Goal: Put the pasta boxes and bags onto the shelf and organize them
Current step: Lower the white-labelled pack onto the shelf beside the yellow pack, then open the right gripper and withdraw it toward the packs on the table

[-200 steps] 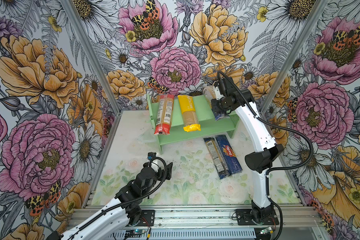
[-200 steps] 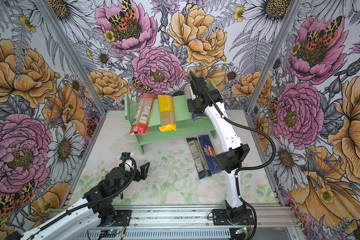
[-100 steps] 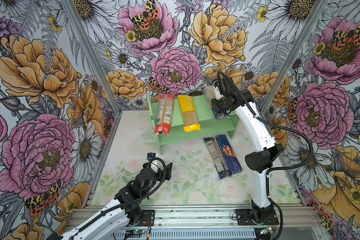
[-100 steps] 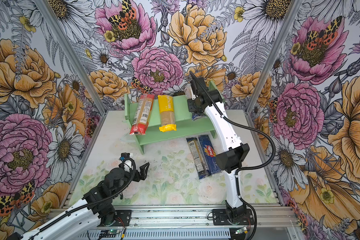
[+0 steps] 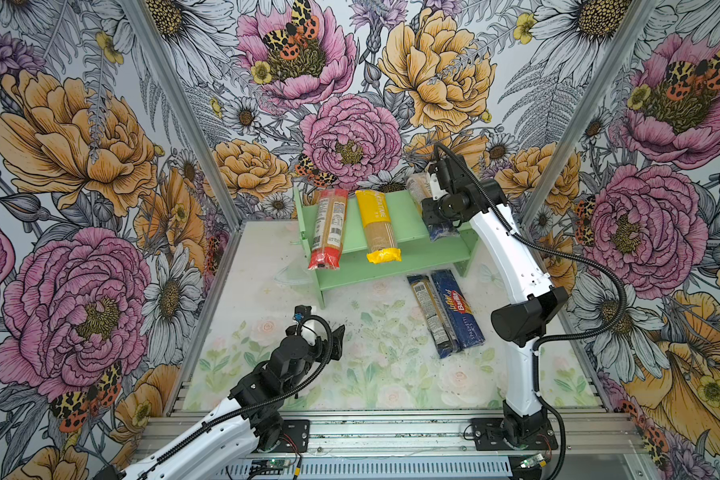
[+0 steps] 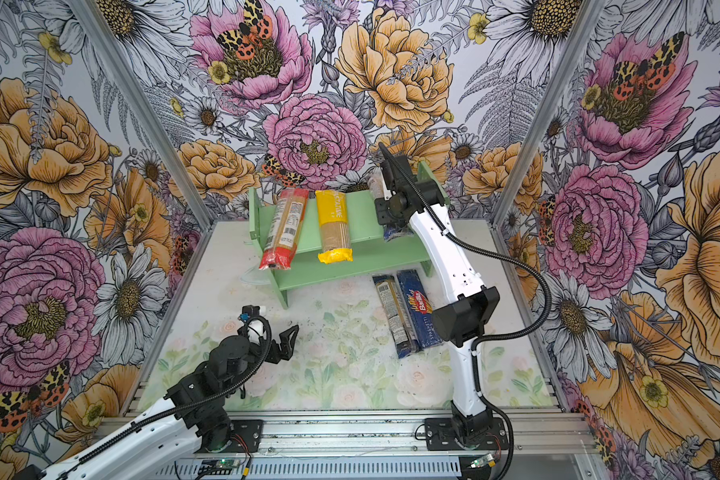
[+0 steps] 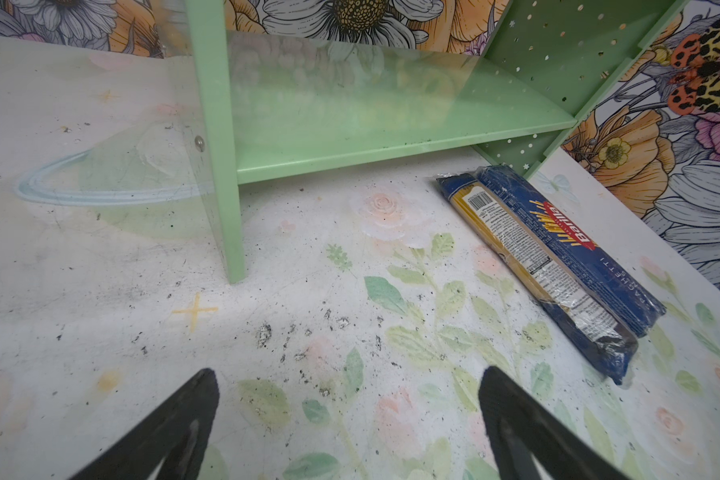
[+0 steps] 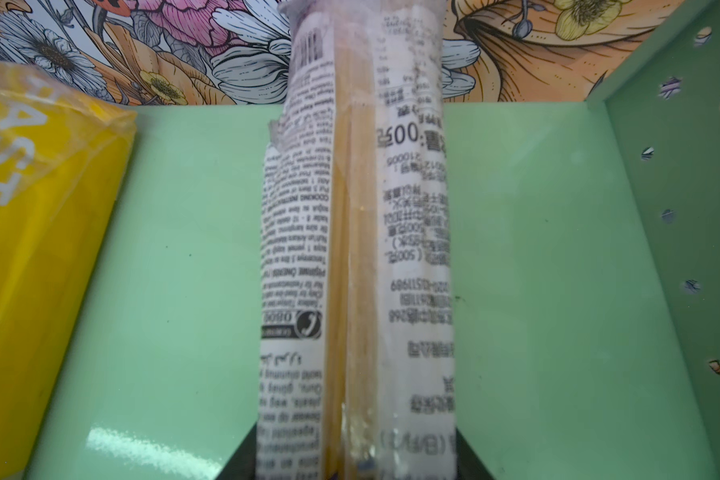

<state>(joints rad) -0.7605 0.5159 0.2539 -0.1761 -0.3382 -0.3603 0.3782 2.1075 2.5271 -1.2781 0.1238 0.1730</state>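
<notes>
On the shelf (image 5: 408,214), top tier, blue-ended bag (image 8: 358,208) between jaws of right pincer (image 8: 356,459), grip unclear; left pincer (image 7: 348,376) agape.

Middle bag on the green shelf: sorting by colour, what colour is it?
Long plastic bag: yellow, clear middle; best in a top view.

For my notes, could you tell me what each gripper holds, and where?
Left gripper: nothing. Right gripper: fingers flank the blue-ended clear spaghetti bag near its blue end; grip uncertain.
</notes>
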